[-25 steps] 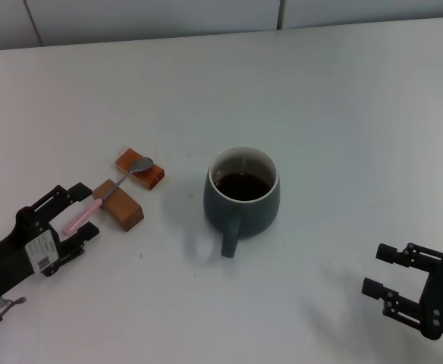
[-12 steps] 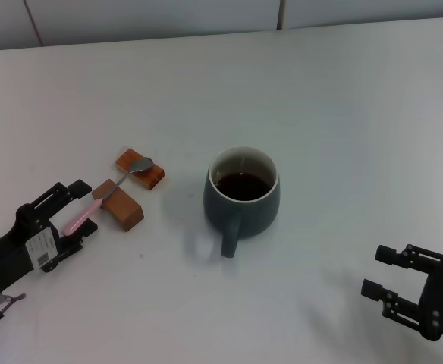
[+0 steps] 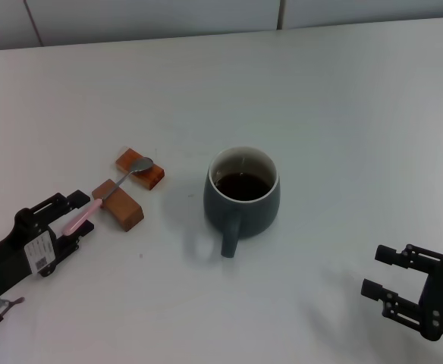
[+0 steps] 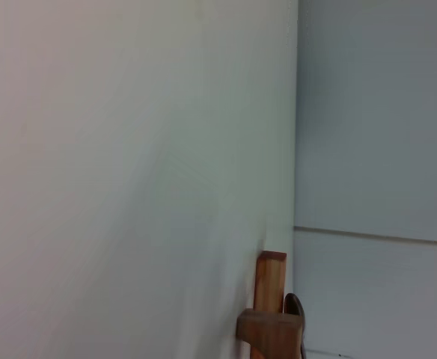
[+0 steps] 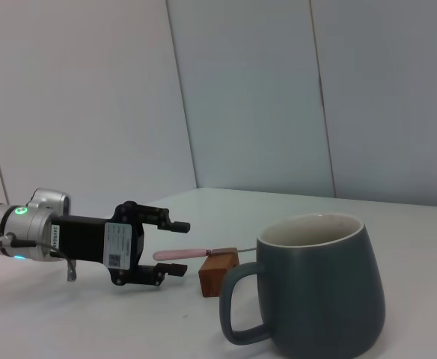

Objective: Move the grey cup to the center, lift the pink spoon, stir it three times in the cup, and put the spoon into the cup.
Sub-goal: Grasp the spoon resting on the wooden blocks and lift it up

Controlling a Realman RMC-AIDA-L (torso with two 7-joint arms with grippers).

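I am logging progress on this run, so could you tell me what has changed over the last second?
The left gripper narrowed its fingers around the pink spoon's handle; whether they grip it is unclear. The spoon on its two wooden blocks, the grey cup and the right gripper stayed put.

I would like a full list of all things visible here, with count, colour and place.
grey cup: one, dark blue-grey, middle of the table, dark liquid inside, handle toward the robot.
pink spoon: one, silver bowl, pink handle, lying across the blocks, left of the cup.
wooden blocks: two, brown, under the spoon.
table: one, white.
wall panels: pale grey, behind the table.
left claw: black, open around the spoon's handle end.
right claw: black, open, near right, apart from the cup.
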